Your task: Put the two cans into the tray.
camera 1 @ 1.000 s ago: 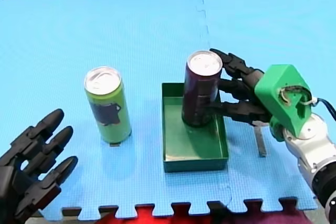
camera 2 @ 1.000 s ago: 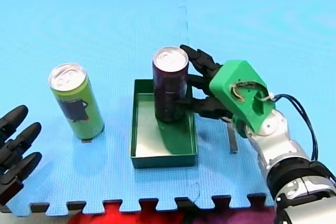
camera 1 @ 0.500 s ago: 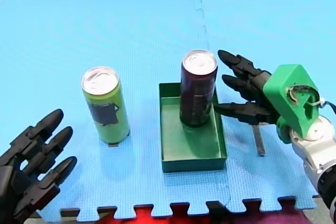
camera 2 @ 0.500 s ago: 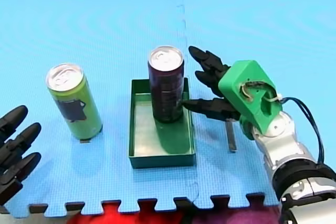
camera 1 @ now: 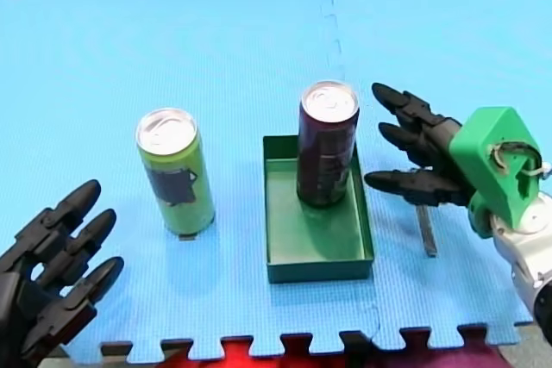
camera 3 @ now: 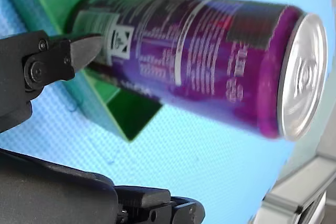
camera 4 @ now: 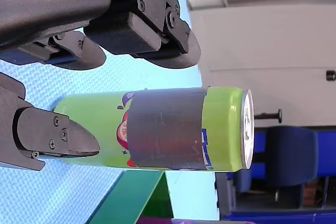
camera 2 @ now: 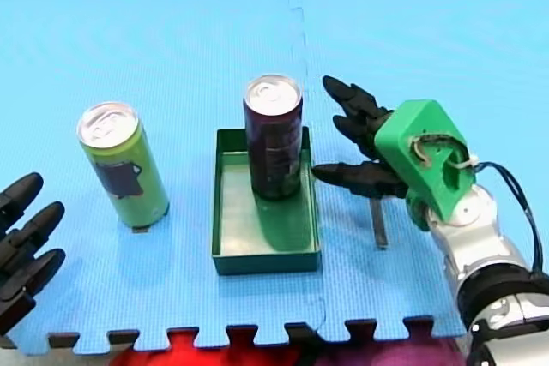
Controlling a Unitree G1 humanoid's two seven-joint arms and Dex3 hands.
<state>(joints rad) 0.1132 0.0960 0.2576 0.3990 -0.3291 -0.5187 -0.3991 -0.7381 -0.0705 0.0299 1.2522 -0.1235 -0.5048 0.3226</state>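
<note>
Though clear of right hand (camera 1: 429, 158), purple can (camera 1: 326, 149) at tray's (camera 1: 317, 252) far wall.

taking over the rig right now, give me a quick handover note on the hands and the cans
Right hand: open, just right of the tray, clear of the purple can.
Left hand: open, at the near left corner of the mat.
Purple can: upright in the far end of the green tray. Done.
Green can: upright on the mat, left of the tray. Left to do: put it in the tray.
</note>
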